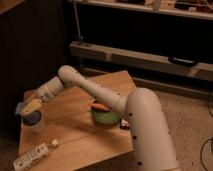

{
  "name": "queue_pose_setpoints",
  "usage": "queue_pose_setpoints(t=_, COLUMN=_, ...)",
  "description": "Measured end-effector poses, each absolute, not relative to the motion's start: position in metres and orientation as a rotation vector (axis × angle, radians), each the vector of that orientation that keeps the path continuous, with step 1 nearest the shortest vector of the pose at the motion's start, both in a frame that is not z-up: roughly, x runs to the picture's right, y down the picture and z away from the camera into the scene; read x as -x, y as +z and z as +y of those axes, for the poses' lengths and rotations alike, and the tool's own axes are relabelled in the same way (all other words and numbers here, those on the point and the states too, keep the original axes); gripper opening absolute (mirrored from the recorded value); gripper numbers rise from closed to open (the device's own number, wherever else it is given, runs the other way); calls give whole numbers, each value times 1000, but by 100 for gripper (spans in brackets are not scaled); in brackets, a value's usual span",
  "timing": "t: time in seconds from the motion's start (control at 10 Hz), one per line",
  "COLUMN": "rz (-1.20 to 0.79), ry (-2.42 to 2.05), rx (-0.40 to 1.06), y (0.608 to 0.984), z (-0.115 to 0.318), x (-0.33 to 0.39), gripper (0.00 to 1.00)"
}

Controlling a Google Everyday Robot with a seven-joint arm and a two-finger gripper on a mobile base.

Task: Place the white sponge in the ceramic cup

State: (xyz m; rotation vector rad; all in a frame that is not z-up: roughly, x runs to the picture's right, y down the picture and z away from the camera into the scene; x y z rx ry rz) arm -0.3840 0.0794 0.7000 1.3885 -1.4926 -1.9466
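The tool hangs at the left end of the table, right over the cup, and it seems to be clamped on the sponge, a pale pad that sits just above the cup's rim.

A sponge is light and soft. It squashes under pressure and springs back, so a grip across its flat faces near the middle should hold without slipping. It cannot break, but it may catch on the rim if it goes in sideways. The cup is hard, could chip, and might tip if nudged.

By count there is one sponge, one cup, one green bowl with something orange in it, and one white bottle lying near the front edge.
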Motion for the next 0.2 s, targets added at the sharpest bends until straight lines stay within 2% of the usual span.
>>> queue_pose_setpoints(t=0.2, rz=-1494, ry=-1940, rx=-1379, y=701, z=78, x=383, gripper=65)
